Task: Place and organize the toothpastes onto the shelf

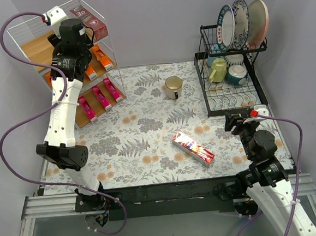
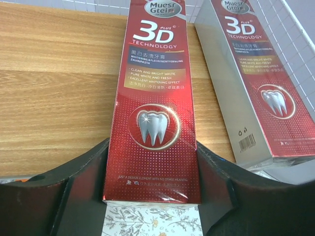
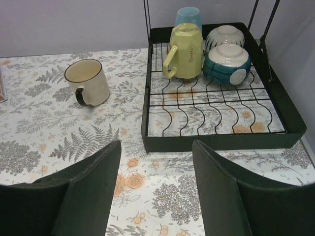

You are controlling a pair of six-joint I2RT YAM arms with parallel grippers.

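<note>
- Surface: table (image 1: 147, 124) covered by a fern-and-flower cloth, with plain grey walls behind and at both sides.
- Shelf (image 1: 32, 47): far left. Orange cartons (image 1: 96, 62) on the middle board, pink cartons (image 1: 99, 95) on the lowest.
- Left gripper (image 2: 152, 147): clamped on a red carton (image 2: 155, 98) over the top board. Print reads "3D PLUS TECHNOLOGY", "CLEAN AND BRIGHT WHITE".
- Second 3D carton (image 2: 256, 88): just right of it, apart.
- Loose carton (image 1: 193, 147): flat on the cloth, near centre.
- Right gripper (image 3: 156, 145): fingers apart, holding nothing, above the cloth near the black dish rack (image 3: 221, 142). Cream mug (image 3: 87, 81) stands left of the rack.
</note>
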